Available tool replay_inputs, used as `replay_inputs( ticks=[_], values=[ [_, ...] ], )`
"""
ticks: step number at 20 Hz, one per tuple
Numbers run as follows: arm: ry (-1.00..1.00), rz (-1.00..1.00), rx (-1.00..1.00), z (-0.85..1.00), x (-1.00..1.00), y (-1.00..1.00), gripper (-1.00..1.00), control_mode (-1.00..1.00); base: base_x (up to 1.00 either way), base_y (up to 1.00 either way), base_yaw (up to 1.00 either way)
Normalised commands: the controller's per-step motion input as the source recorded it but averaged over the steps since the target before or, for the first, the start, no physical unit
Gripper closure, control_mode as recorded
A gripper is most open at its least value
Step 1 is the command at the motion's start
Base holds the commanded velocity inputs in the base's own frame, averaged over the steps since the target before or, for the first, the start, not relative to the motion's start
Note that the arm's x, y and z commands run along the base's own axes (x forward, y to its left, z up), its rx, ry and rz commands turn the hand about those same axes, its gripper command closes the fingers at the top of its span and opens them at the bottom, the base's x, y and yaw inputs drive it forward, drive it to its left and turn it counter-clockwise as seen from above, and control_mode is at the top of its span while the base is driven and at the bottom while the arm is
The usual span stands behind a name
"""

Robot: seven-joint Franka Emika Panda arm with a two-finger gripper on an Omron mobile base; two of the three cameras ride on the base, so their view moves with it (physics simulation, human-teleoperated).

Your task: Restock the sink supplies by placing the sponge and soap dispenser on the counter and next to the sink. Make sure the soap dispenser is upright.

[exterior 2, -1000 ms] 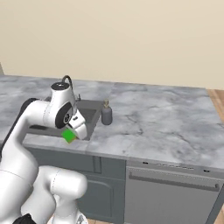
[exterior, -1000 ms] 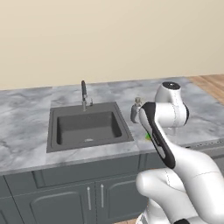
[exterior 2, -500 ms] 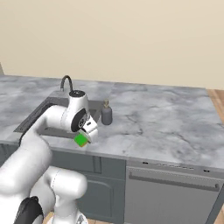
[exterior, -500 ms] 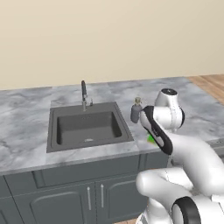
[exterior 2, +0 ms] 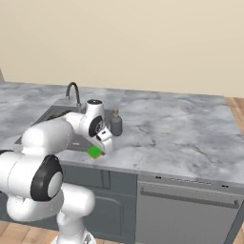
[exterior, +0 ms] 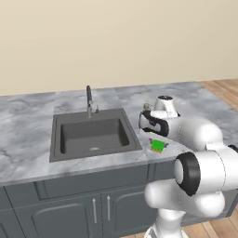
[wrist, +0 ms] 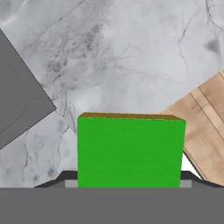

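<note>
The sink (exterior: 93, 135) lies to the left of the claw (exterior: 158, 142), its basin corner close by. The claw is clenched on the sponge (wrist: 130, 151), which hangs between the jaws just above the counter (exterior: 28, 153) at the front edge (the floor shows past it in the hand view). The soap dispenser (exterior 2: 116, 124) stands upright just beyond the claw. The sponge placement looks to be in hand; next it calls for lowering onto the marble and releasing.

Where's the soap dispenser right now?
The soap dispenser stands upright on the counter just right of the sink, right behind the gripper holding the sponge.
</note>
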Motion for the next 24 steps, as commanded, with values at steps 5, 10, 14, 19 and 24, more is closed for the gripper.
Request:
replay_inputs(
  ticks=[5, 10, 14, 19, 24],
  values=[
    [0.11, 0.0, 0.0, -0.27, 0.46, -0.02, 1.0, -1.0, 0.0, 0.0, 0.0],
    [-0.13, 0.06, -0.01, -0.58, 0.06, -0.09, 1.0, -1.0, 0.0, 0.0, 0.0],
    [-0.38, 0.1, 0.0, -0.61, -0.12, -0.11, 1.0, -1.0, 0.0, 0.0, 0.0],
    [-0.28, 0.06, 0.0, -0.23, -0.05, -0.08, 1.0, -1.0, 0.0, 0.0, 0.0],
    [-0.04, 0.01, 0.0, -0.03, 0.11, 0.0, 1.0, -1.0, 0.0, 0.0, 0.0]
  ],
)
